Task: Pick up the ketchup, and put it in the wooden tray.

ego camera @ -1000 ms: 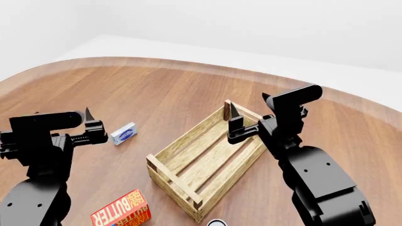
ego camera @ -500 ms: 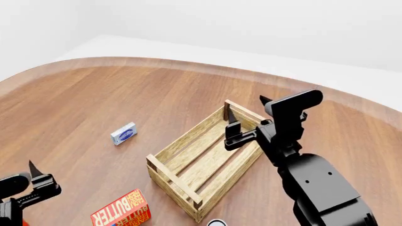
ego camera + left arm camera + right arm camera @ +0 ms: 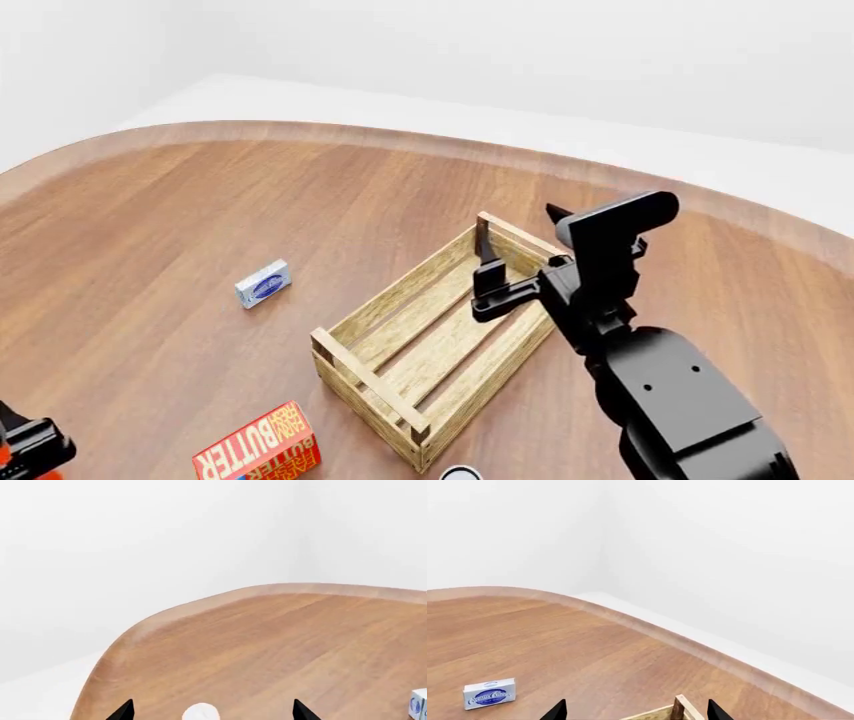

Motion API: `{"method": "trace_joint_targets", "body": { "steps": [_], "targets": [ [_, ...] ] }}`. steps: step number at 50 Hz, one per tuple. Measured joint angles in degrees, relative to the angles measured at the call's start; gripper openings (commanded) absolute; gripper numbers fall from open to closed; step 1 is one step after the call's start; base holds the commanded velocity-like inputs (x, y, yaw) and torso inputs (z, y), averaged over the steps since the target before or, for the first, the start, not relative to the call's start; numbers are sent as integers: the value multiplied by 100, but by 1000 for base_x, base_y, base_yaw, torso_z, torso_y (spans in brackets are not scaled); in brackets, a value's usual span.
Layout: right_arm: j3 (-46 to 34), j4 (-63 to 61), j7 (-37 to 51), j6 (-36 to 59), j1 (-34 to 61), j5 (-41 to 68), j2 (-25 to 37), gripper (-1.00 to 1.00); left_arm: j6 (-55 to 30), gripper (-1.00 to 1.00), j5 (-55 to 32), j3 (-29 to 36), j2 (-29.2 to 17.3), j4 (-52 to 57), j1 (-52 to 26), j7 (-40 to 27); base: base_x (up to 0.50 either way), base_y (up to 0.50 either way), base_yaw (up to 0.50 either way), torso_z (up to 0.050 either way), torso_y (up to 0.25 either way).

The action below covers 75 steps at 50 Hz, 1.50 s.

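A: Any writing you can read?

B: The red-orange box [image 3: 256,453] near the wooden tray [image 3: 434,340], off its near left side, says "BUTTER" in big pale letters. The small white box [image 3: 489,693] further left of the tray has blue script in an oval. It looks like "Cream Cheese", but I can't be sure.

A: And the surface, the room?

B: A brown wood-grain bench [image 3: 200,200] with a rounded edge, and plain white walls behind it. A white round top [image 3: 458,472] shows just beside the tray's near corner, cut off, so I cannot tell what it is.

A: Where is the ketchup?

B: Well left of the tray, past the butter box. In the left wrist view only the ketchup [image 3: 200,713] cap shows, a white disc low between the two black fingertips.

A: So the left end effector has it?

B: The left end effector [image 3: 210,712] has its fingers spread wide, with a gap either side of the cap. It isn't clamped on anything. The bottle's body is out of sight.

A: The right one?

B: The right end effector [image 3: 518,228] hangs over the tray's far corner post, fingers apart and nothing between them. The tray's slatted floor is bare
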Motion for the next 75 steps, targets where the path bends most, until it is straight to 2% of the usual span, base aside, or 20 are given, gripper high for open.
{"method": "trace_joint_targets", "body": {
  "steps": [18, 38, 75],
  "targets": [
    [-27, -97, 65, 68, -22, 33, 36, 100, -389, 100, -277, -12, -23, -326, 75, 90, 0, 0, 0, 0, 0],
    [-64, -84, 110, 79, -6, 50, 56, 100, -457, 100, -304, 11, -85, -788, -268, -17, 0, 0, 0, 0, 0],
    [-90, -91, 263, 167, 11, 69, 108, 100, -84, 100, -79, 212, -206, -2034, -1038, -176, 0, 0, 0, 0, 0]
  ]
}}
